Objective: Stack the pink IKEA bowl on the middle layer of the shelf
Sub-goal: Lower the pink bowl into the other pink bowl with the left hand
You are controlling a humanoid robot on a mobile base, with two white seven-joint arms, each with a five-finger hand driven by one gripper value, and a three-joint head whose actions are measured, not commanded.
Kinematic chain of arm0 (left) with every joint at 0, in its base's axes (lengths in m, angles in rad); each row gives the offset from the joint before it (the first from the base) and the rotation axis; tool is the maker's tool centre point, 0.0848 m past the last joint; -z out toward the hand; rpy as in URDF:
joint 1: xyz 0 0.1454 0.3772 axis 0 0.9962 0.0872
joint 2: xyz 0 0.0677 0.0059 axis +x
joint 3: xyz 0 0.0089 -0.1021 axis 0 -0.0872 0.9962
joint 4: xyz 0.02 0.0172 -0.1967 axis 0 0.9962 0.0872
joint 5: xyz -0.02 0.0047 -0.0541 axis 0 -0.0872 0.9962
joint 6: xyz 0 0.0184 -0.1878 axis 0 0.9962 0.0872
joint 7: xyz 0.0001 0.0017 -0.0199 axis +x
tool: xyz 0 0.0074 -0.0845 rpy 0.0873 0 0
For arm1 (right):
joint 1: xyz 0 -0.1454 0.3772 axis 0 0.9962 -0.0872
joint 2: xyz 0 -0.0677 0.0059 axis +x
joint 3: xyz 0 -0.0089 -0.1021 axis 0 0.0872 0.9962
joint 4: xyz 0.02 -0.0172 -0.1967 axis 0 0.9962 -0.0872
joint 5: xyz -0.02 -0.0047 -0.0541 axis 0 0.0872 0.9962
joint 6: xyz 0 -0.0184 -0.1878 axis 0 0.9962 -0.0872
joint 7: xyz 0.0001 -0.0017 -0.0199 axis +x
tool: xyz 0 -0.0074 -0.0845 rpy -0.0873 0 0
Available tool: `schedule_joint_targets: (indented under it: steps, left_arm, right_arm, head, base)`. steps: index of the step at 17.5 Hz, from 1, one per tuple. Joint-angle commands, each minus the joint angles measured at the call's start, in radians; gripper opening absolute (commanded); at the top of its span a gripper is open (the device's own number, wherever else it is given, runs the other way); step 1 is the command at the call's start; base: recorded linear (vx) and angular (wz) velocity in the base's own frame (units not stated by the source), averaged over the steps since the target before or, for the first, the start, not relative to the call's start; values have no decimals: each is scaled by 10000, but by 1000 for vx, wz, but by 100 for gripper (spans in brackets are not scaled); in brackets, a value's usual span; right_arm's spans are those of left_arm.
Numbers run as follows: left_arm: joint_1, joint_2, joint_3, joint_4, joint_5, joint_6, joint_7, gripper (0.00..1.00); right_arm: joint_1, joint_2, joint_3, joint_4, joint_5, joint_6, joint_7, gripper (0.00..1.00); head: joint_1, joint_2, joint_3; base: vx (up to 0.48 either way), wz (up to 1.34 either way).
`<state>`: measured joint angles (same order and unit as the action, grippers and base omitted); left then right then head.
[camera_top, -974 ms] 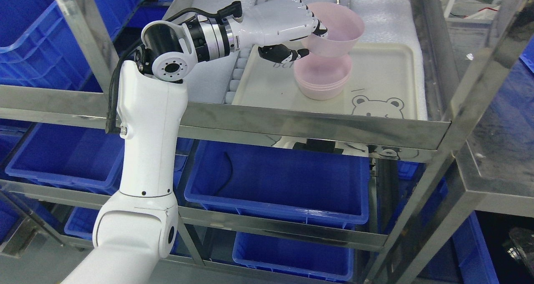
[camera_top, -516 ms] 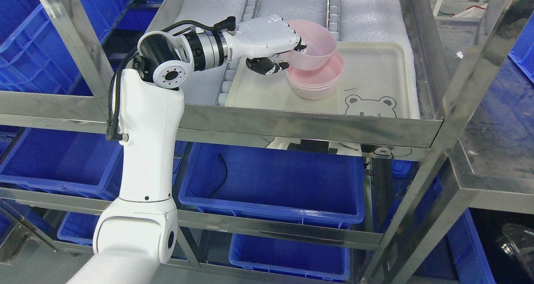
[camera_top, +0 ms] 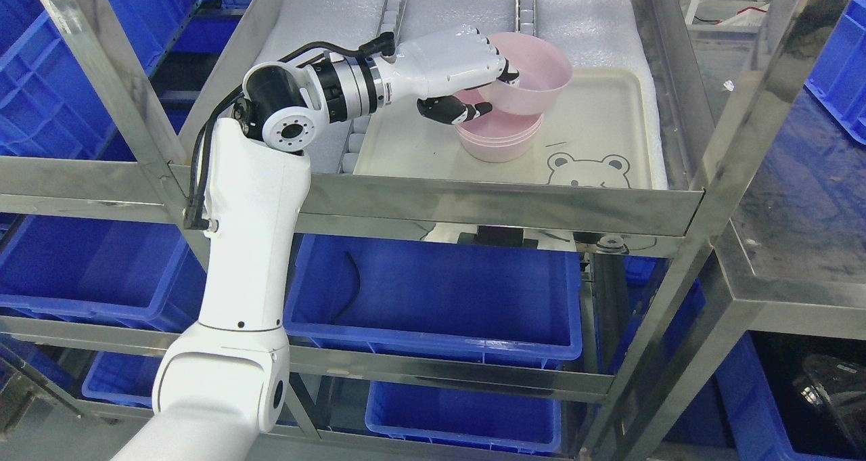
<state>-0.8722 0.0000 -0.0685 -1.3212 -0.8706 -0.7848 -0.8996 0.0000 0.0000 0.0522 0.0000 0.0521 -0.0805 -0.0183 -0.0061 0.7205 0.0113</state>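
My left hand (camera_top: 484,89) reaches over the shelf layer and is shut on the near rim of a pink bowl (camera_top: 538,75). The bowl is tilted and sits just above, partly inside, a stack of pink bowls (camera_top: 497,143). The stack stands on a cream tray (camera_top: 609,129) with a bear drawing at its front. The black thumb (camera_top: 453,111) is under the held bowl's rim, the white fingers over it. The right hand is out of view.
Steel shelf frame with a front rail (camera_top: 500,207) and slanted posts (camera_top: 108,82) surrounds the tray. White foam lining (camera_top: 595,14) lies behind the tray. Blue bins (camera_top: 433,298) fill the lower layers and the sides.
The hand lowered the pink bowl a little from just above the stack, and it is now off-centre to the right. The camera view has also shifted.
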Motion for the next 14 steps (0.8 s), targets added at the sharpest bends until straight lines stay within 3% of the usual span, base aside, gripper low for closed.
schedule_joint_targets:
  steps: [1, 8, 14]
  left_arm:
    - [10, 175, 148, 143, -268, -6, -208, 6]
    - [55, 175, 117, 81, -39, -6, -238, 10]
    - [-6, 175, 163, -26, 361, -6, -1050, 10]
  right_arm:
    - [46, -175, 0, -175, 0, -8, -1, 100]
    - [46, -175, 0, -175, 0, -8, -1, 100]
    - [46, -175, 0, -175, 0, -8, -1, 100]
  head:
    - [0, 0, 0]
    - [0, 0, 0]
    - [0, 0, 0]
  base:
    - [1, 12]
    - [0, 2]
    - [0, 0]
